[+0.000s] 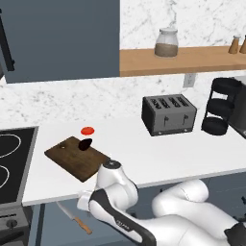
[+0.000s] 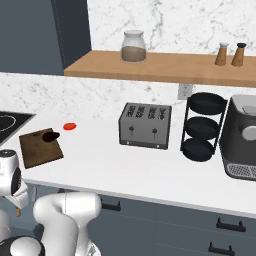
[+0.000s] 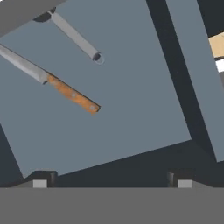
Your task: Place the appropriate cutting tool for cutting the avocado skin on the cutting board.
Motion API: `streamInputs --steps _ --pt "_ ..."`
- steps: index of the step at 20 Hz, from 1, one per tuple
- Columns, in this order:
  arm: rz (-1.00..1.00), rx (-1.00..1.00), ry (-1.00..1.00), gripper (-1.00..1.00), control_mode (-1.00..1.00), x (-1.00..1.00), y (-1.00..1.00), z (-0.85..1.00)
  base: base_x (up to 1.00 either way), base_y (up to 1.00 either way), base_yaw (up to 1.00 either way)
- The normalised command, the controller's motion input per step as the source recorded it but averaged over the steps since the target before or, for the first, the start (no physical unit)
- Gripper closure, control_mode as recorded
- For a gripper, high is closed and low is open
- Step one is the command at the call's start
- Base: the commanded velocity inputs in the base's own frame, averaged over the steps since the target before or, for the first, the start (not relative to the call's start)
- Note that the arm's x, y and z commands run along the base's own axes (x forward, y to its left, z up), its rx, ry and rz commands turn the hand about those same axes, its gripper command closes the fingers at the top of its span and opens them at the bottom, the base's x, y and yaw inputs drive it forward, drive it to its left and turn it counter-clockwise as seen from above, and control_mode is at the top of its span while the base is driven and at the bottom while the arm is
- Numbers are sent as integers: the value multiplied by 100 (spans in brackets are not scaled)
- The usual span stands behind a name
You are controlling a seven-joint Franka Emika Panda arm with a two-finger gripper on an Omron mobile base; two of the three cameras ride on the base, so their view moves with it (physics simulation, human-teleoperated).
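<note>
The cutting tool (image 3: 72, 94), a slim knife with a silver blade and an orange-brown handle, lies flat on a grey-blue drawer floor (image 3: 127, 113) below the counter. In the hand view my gripper (image 3: 111, 180) hangs above it, open, with nothing between the widely spread fingertips (image 3: 41, 180). The knife (image 1: 73, 219) also shows under the counter's front edge, beside my bent arm. On the counter lies the dark brown cutting board (image 1: 72, 159) (image 2: 37, 152), with the small dark avocado (image 1: 85, 144) (image 2: 50, 136) on its far corner.
A shorter all-grey utensil (image 3: 76, 38) lies beside the knife in the drawer. A flat red disc (image 1: 87, 130) sits behind the board. Stovetop (image 1: 9, 158) at left; toaster (image 1: 168, 114), black tiered rack (image 2: 202, 127) and coffee machine (image 2: 242, 137) to the right.
</note>
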Motion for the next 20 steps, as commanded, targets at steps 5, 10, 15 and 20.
streamInputs --steps 5,10,15,20 --pt "3 -5 0 -100 -100 -30 7 -46 0 0 0" --pt "10 -9 0 -100 -100 -10 0 -28 0 0 0" --pt "15 -6 0 -100 -100 -38 4 -29 0 0 0" --pt "10 0 1 -100 -100 -81 33 -11 0 0 0"
